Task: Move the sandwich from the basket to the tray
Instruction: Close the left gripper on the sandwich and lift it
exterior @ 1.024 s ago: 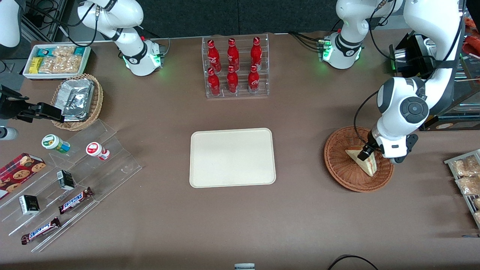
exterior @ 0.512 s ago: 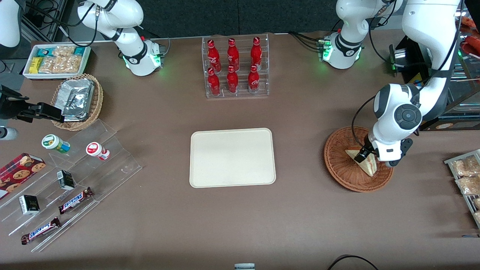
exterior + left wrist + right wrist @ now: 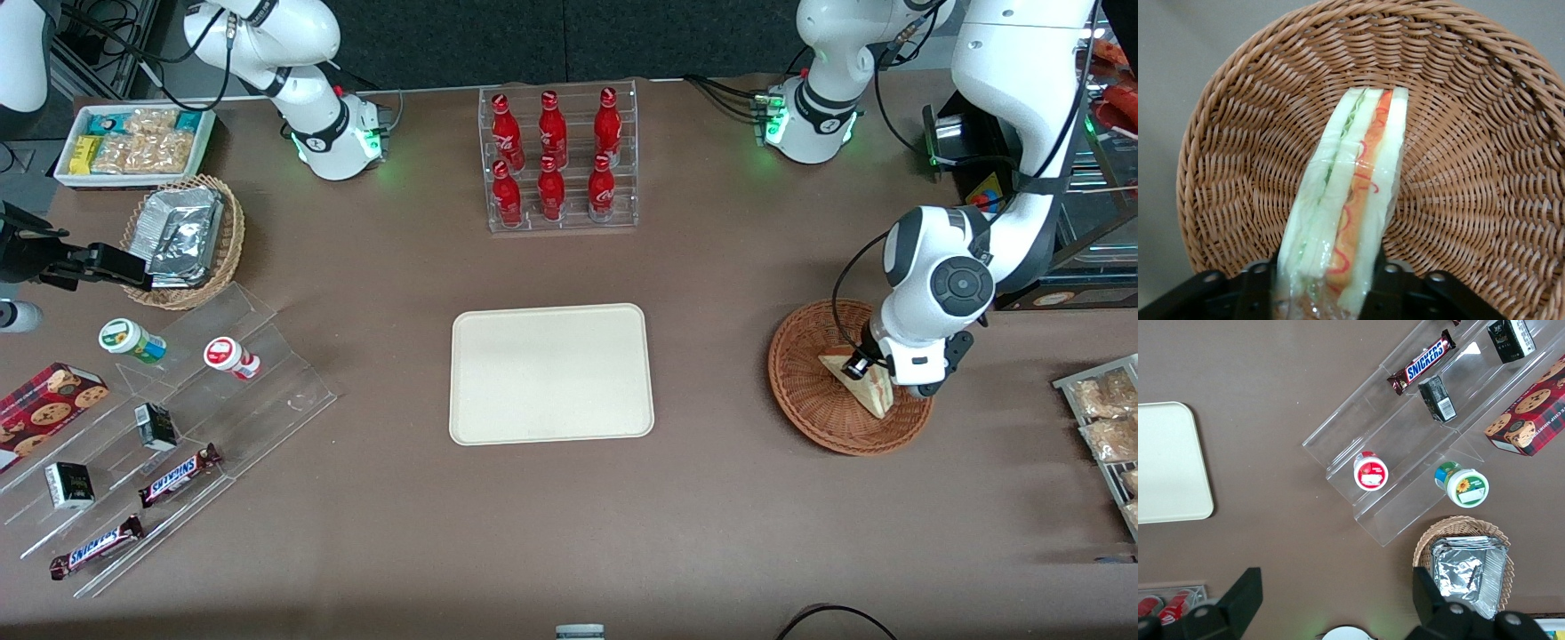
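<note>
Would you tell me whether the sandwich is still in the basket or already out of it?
Still in: the sandwich stands on edge on the basket weave, with the gripper fingers on either side of it.

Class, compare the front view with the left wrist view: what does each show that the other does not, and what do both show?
Of the two, only the front view shows the tray, the rack of red bottles and the snack bars. Only the left wrist view shows the sandwich's red and green filling up close and the clear wrap around it. Both show the sandwich in the basket, with the gripper on either side of it.
</note>
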Robot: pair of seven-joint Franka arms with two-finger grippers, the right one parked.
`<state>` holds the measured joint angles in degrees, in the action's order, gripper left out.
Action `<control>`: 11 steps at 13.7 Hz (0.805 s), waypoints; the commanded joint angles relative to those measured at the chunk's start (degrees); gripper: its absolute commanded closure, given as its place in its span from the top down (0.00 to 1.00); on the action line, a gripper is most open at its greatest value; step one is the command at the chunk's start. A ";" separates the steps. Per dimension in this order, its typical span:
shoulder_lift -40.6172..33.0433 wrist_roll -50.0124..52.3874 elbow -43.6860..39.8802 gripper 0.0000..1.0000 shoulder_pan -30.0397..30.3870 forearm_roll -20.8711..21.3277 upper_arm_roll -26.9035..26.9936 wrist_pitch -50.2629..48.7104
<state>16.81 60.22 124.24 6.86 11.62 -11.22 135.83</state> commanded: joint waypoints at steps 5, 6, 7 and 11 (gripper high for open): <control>-1.07 -1.06 -11.45 0.12 -1.67 0.86 -2.39 -19.59; -1.59 -1.15 -14.09 0.12 -1.94 0.78 -3.36 -23.64; -1.77 -1.15 -16.73 0.12 -2.29 0.78 -5.20 -27.33; -0.64 -0.89 -26.75 0.12 -2.56 0.08 -13.10 -34.14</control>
<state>14.98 59.34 102.23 4.68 11.58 -21.37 104.21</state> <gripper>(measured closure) 0.806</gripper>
